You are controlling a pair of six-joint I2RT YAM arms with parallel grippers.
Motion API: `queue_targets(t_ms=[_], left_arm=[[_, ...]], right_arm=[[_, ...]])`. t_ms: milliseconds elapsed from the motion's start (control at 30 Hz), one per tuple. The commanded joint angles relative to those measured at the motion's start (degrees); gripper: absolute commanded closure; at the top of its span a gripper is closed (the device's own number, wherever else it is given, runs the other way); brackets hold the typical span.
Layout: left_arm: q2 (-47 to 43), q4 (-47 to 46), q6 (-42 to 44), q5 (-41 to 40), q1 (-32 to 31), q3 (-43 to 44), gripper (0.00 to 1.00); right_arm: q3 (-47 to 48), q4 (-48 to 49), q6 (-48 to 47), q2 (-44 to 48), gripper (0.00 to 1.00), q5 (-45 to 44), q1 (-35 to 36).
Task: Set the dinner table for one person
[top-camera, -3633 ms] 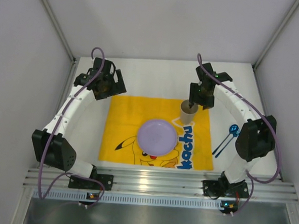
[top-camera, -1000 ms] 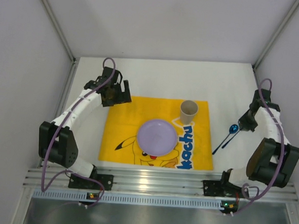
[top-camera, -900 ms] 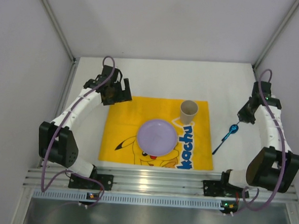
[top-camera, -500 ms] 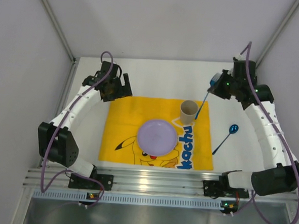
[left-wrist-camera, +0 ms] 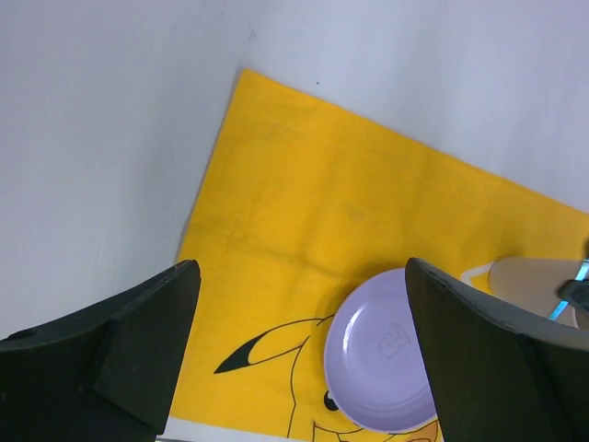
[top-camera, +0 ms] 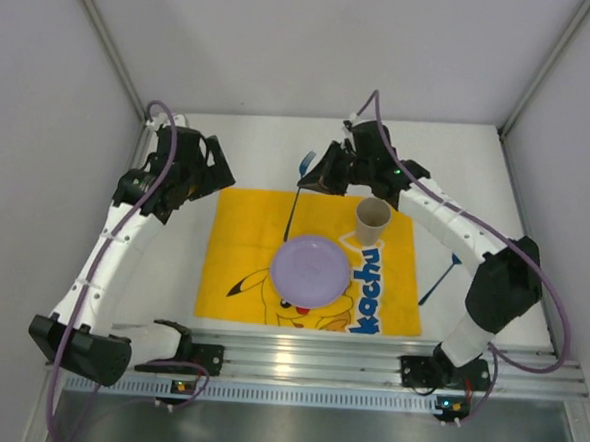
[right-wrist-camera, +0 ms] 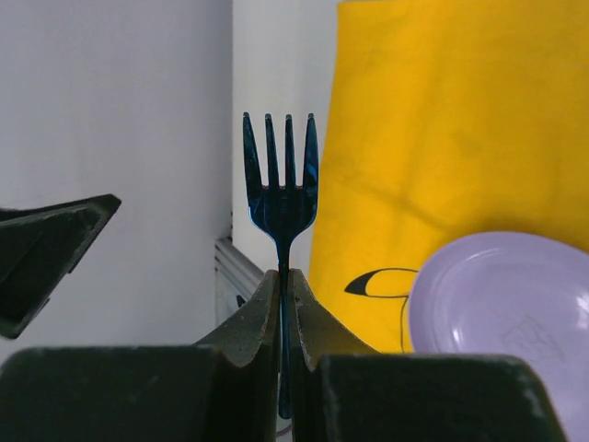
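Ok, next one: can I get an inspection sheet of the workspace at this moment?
Surface: white dinner table, with a yellow cartoon mat lying flat on it.
Job's things: purple plate on the mat; beige cup upright on the mat, at the plate's far right; blue fork held above the mat; blue spoon on the table right of the mat, partly under the right arm.
Clutter: nothing seen.
Hands: left hand open and empty; right hand shut on the fork's handle.
Cables: a purple cable runs along each arm.
Surroundings: plain white walls; ribbed aluminium rail at the near edge.
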State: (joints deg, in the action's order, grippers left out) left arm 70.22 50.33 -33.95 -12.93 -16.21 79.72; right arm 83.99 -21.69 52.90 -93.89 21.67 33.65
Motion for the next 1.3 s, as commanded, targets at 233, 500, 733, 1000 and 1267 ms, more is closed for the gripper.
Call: queue_targets(t_ms=[233, 500, 733, 1000, 1267], left_arm=[[-8.69, 7.24, -3.05, -5.7, -0.05, 0.69, 0.02], [-11.33, 9.17, -3.22, -4.92, -0.05, 1.05, 0.02], [-13.26, 10.32, -2.78, -3.86, -0.05, 0.17, 0.02], [-13.79, 11.11, -1.2, -3.6, -0.05, 0.87, 0.02], [-13.7, 10.58, -0.68, -2.1, -0.05, 0.17, 0.02]], right_arm=[[8.65, 4.11, 11.69, -15.17, 1.0, 0.04, 12.58], [6.71, 2.54, 12.84, -21.51, 1.0, -2.42, 17.58], [12.78, -3.78, 7.66, -28.09, 1.0, -9.54, 21.02], [15.51, -6.7, 5.55, -32.76, 1.0, -11.91, 22.86], [19.55, -6.17, 0.89, -35.23, 0.82, -11.12, 22.86]])
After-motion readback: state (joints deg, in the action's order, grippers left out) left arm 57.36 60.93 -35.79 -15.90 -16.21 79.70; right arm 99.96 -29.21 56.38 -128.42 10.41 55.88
